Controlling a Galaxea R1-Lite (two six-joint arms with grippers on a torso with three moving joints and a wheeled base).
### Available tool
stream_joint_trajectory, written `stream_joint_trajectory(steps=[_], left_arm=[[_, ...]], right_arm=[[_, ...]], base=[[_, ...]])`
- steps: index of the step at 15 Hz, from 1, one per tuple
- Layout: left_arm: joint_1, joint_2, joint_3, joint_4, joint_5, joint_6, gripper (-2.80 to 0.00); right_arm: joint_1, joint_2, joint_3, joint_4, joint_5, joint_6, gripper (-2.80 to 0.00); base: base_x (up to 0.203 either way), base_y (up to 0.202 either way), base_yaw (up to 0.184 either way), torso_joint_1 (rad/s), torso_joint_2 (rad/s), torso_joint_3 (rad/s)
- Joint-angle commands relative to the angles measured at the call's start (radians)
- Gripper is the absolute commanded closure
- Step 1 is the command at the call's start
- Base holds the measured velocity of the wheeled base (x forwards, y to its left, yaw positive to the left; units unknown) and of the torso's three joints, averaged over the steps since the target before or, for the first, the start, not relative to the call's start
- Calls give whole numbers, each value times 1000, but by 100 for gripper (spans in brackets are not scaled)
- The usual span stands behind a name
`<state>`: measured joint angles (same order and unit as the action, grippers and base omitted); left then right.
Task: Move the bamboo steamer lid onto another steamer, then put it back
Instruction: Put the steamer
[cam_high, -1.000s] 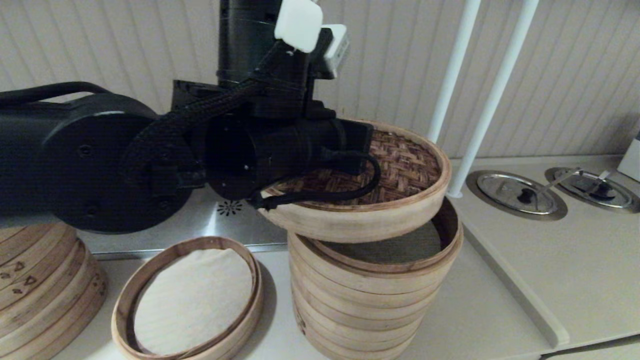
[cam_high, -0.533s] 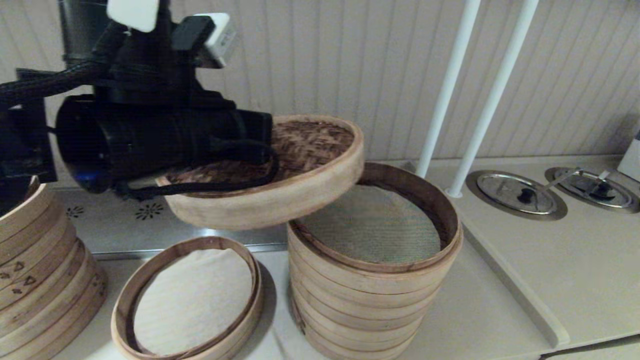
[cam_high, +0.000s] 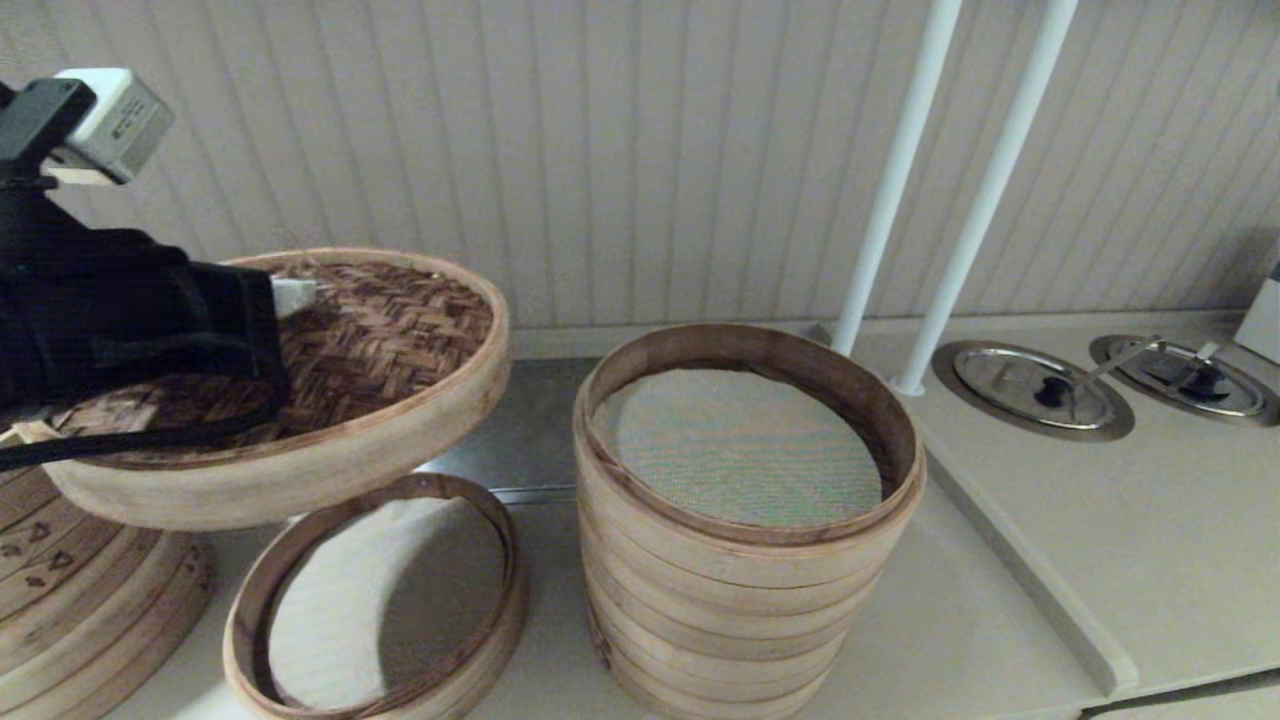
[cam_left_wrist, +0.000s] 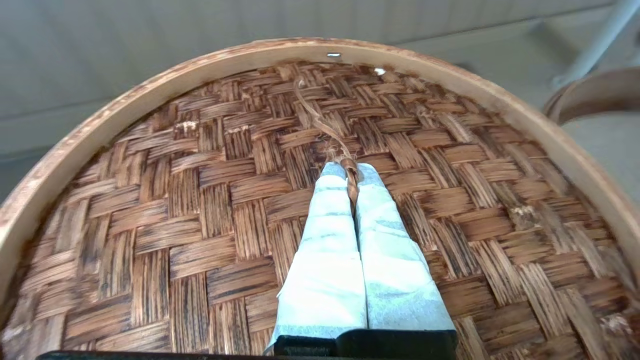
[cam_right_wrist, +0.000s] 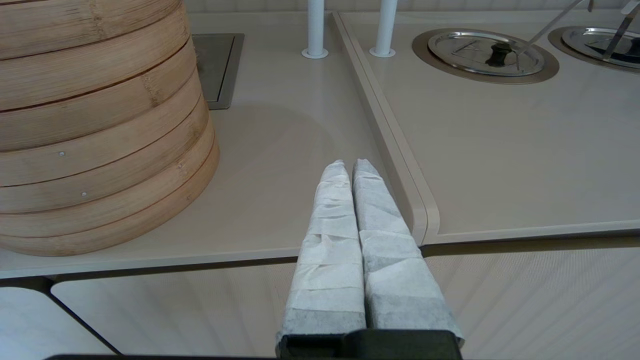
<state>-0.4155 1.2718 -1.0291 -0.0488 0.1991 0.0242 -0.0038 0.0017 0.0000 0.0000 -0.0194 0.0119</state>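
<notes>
The left gripper (cam_left_wrist: 350, 172) holds the bamboo steamer lid (cam_high: 380, 340) in the air at the left of the counter, its white-wrapped fingers (cam_left_wrist: 327, 240) pinched together on the thin twisted handle loop (cam_left_wrist: 320, 125) at the middle of the woven top. A second ago the lid hung tilted over the tall steamer stack (cam_high: 745, 560); half a second ago it had slid partway off to the left; now it is wholly clear of the stack and the grey-green mesh inside the stack's top tier lies fully uncovered.

The lid tips slightly, its near rim lower, and floats above the low tray with the white cloth (cam_high: 385, 600), throwing a shadow over the right part of that cloth. Its left edge overlaps the marked stack (cam_high: 70, 600) at the frame's left side in the head view, though whether the two touch cannot be told. Open air separates the lid's right rim from the tall stack's brown rim.

The low tray sits just beside the tall stack. Right of the stack the counter (cam_high: 1000, 600) runs to a raised seam, with a white pole rising on either side of it, and beyond it two round metal covers (cam_high: 1035, 385) are set into the surface.

The right gripper (cam_right_wrist: 350, 167) waits low at the counter's front edge, near the tall stack's base, its fingers pressed together on nothing.
</notes>
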Motion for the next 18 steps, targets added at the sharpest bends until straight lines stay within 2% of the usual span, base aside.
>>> stream_joint_trajectory(steps=[1,2,5,8,12,18], left_arm=[[54,-87,60,2,-12,5,0],[66,-103,97,1,-23,5,0],[132,-128,206,-10,-113,6,0],[172,-112,299,-67,-159,7,0],[186,-74,400,-193,-171,7,0],[198,-24,474,-245,-198,6,0]], right_arm=[[-1,0,3,0,-1,0,0],[1,0,3,0,0,0,0],[1,0,3,0,-1,0,0],[1,0,3,0,-1,0,0],[1,0,3,0,0,0,0],[-1,0,3,0,-1,0,0]], base=[[0,0,0,0,0,0],[0,0,0,0,0,0],[0,0,0,0,0,0],[0,0,0,0,0,0],[0,0,0,0,0,0],[0,0,0,0,0,0]])
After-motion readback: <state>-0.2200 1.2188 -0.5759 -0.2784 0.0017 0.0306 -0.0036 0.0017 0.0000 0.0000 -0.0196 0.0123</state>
